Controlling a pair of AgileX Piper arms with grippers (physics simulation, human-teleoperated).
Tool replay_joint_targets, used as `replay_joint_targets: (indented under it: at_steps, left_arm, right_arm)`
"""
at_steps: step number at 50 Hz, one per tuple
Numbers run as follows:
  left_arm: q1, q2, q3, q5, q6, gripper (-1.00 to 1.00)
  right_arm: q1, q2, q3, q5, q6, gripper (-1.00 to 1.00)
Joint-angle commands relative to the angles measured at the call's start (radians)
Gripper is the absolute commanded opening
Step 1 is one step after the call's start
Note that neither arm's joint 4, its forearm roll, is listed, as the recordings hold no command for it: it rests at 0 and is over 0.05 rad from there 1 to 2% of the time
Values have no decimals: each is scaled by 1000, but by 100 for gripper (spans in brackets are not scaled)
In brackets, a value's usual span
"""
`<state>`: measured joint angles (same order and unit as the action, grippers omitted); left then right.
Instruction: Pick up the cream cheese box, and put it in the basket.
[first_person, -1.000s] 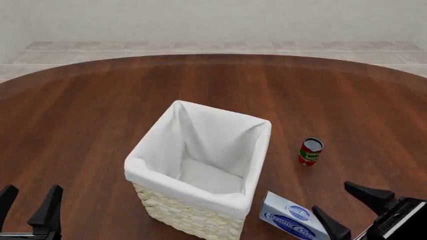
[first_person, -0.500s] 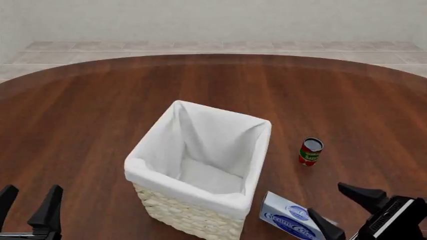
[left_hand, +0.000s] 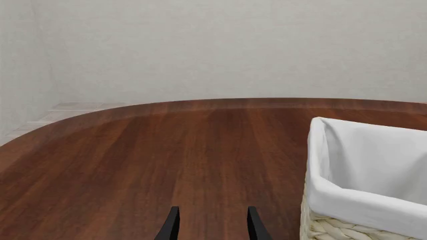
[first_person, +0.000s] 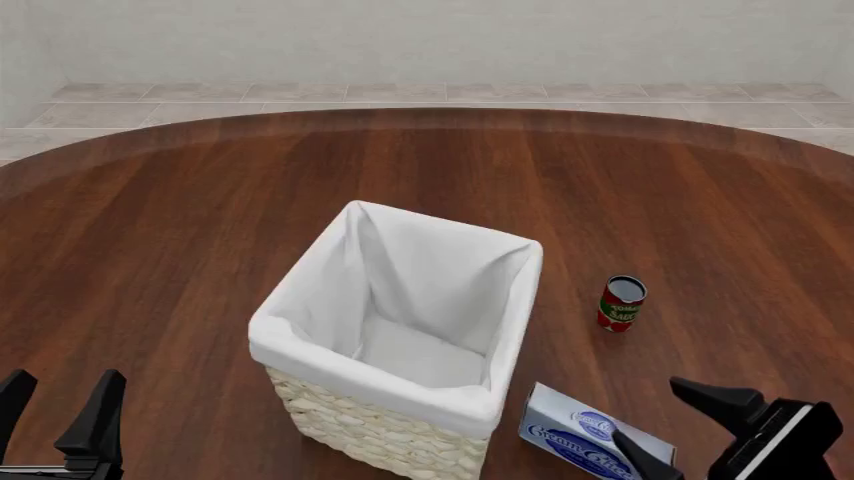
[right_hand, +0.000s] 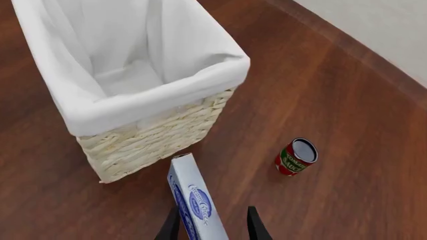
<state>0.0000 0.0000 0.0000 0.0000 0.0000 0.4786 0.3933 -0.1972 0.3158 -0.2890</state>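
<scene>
Listing from the table's near edge outward. Right gripper (first_person: 683, 427): at the near right corner, black fingers spread wide apart, nothing held; one fingertip shows just beside the cream cheese box (first_person: 591, 443), the other farther right. In the right wrist view this gripper (right_hand: 212, 225) has its two fingertips on either side of the cream cheese box (right_hand: 194, 201), whether touching it cannot be told.

Left gripper (first_person: 60, 415): at the near left corner, fingers parted, empty, well apart from every item; in the left wrist view the left gripper (left_hand: 212, 224) shows two dark tips with bare wood between them.

Cream cheese box: pale blue-white carton with dark blue oval logo, lying on the table (first_person: 174, 240) at the near edge, right of centre, just beside the near right corner of the basket (first_person: 387, 430); outside the basket.

Basket: cream woven wicker, white cloth liner folded over the rim, standing upright near the table's middle, turned corner-on to the near edge; interior shows only liner. Seen also in the wrist views (left_hand: 363, 195) (right_hand: 150, 127).

Red can (first_person: 621, 302): small, upright, right of the basket, beyond the carton, apart from both (right_hand: 295, 157).

Table: dark round wood, far edge curving before a pale tiled floor (first_person: 400, 95) and wall.
</scene>
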Motion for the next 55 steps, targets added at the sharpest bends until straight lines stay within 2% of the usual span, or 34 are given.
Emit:
replay_joint_targets:
  at_steps: [1, 13, 55]
  left_arm:
    - [0, 0, 0, 0, 0, 100]
    - [0, 0, 0, 0, 0, 100]
    - [0, 0, 0, 0, 0, 100]
  right_arm:
    - [-4, -8, 4, 33, -13, 100]
    - [-17, 41, 14, 20, -46, 100]
    - [-23, 31, 16, 105, -64, 100]
